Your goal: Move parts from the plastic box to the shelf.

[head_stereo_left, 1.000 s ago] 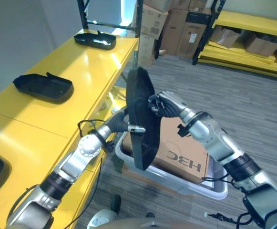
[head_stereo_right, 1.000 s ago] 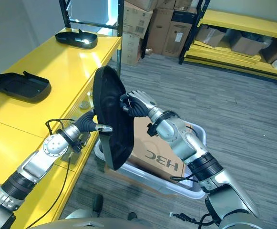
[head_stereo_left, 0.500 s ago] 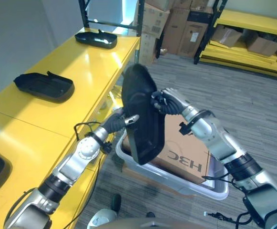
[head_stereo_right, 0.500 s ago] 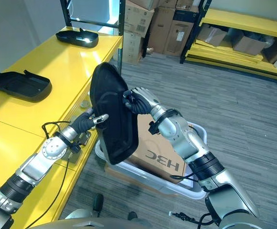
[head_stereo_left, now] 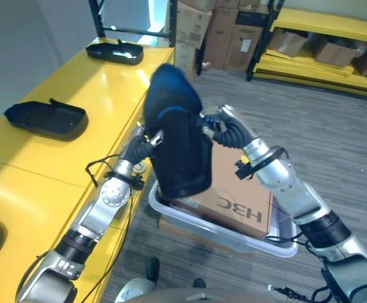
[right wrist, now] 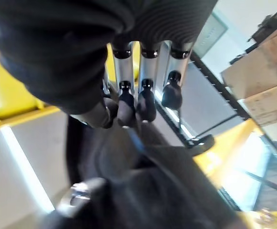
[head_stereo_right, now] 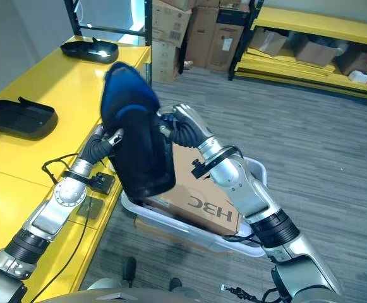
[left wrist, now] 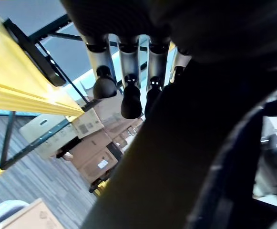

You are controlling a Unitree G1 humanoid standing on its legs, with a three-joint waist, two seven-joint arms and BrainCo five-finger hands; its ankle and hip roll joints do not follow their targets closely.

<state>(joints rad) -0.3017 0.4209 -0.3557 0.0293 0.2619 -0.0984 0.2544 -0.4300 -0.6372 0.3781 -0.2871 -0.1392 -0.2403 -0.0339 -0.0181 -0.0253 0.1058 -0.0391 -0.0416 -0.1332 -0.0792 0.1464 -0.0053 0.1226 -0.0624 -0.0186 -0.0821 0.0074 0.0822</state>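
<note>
Carrying a black moulded part (head_stereo_left: 174,142) above the plastic box (head_stereo_left: 278,241), left hand (head_stereo_left: 151,137) and right hand (head_stereo_left: 213,124) both gripping it | three parts (head_stereo_left: 45,118) already on the yellow shelf (head_stereo_left: 76,82) | placement left.

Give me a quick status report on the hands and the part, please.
Left hand and right hand both gripping the large black moulded plastic part, held upright above the grey plastic box. Yellow shelf alongside; three similar black parts already there.
</note>
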